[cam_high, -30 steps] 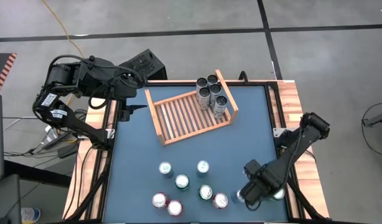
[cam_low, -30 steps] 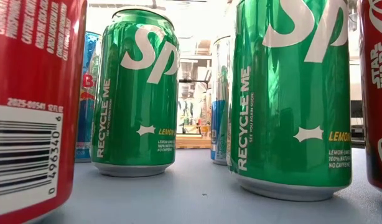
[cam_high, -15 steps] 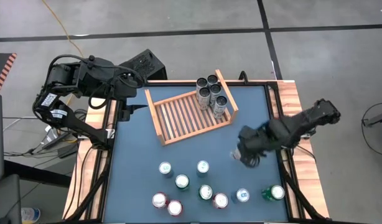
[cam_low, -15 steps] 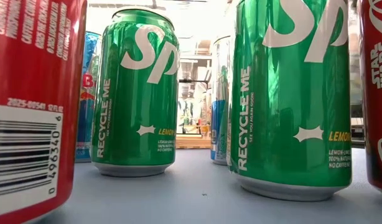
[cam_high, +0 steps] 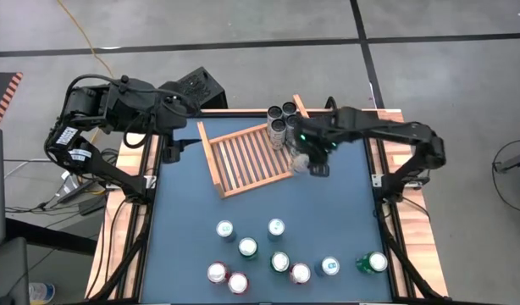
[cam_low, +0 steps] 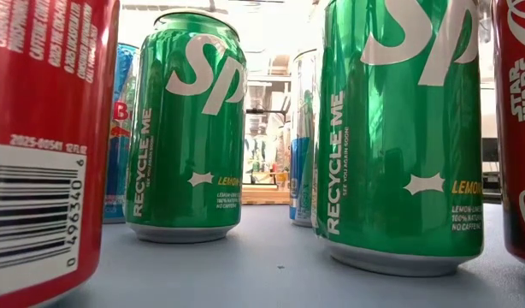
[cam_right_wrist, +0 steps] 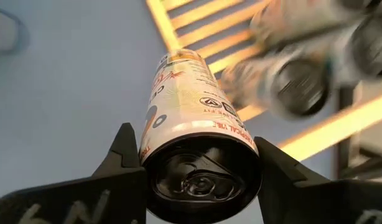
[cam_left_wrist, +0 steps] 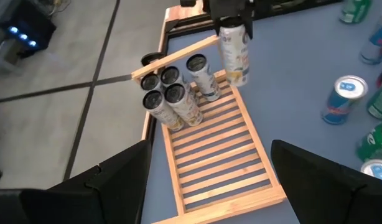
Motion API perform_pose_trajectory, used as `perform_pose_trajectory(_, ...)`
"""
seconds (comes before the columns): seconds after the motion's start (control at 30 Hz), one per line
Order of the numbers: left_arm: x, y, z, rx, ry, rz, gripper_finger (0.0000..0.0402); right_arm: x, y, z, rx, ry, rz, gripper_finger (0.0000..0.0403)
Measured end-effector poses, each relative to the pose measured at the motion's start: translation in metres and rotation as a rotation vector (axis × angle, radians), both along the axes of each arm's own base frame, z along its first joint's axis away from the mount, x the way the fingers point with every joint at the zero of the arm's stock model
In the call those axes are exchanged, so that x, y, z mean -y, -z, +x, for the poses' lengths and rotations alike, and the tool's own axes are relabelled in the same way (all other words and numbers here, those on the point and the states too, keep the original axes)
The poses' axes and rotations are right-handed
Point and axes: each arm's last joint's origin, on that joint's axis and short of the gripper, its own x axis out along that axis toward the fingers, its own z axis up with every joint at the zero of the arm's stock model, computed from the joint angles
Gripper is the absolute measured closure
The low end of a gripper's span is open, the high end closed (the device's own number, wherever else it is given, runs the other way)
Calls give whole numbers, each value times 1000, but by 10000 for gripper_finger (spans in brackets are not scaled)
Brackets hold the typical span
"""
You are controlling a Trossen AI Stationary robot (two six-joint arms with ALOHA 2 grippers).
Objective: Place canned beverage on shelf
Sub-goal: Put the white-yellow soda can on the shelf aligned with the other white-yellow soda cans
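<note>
Can (cam_high: 300,158), pale and slim, is hanging upright in the right gripper (cam_high: 309,152), whose fingers (cam_right_wrist: 125,152) are clamping it at its upper end, one on each side just below the rim. It is being held over the shelf's (cam_high: 243,163) right side, near the far edge of the tabletop (cam_high: 184,220), and is not yet resting on the slats. Being rigid aluminium with a smooth printed skin, it is likely stiff enough to take a firm squeeze but slippery, and tall and narrow enough to tip if set down crooked; gripping high across the round body looks sound. The shelf is already holding five similar cans (cam_left_wrist: 172,93) standing close together in its far right corner, with the rest of the slats bare. More cans (cam_high: 277,254) are standing loose near the tabletop's front edge. The left gripper (cam_left_wrist: 206,180) is waiting off the far left corner, its fingers spread wide and empty.
</note>
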Motion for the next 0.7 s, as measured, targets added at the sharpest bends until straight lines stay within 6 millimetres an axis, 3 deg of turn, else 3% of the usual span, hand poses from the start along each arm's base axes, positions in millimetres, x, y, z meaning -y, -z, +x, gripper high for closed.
perform_pose_trajectory(0.33,-1,0,0,12,-60,-3,83,33,-12,72,-47,-339,-137,245)
perform_pose_trajectory(0.53,-3,-1,-1,14,-107,22,83,39,11,102,-256,-457,-215,245)
perform_pose_trajectory(0.7,-3,-1,-1,13,-107,22,83,40,35,117,-330,-503,-233,245)
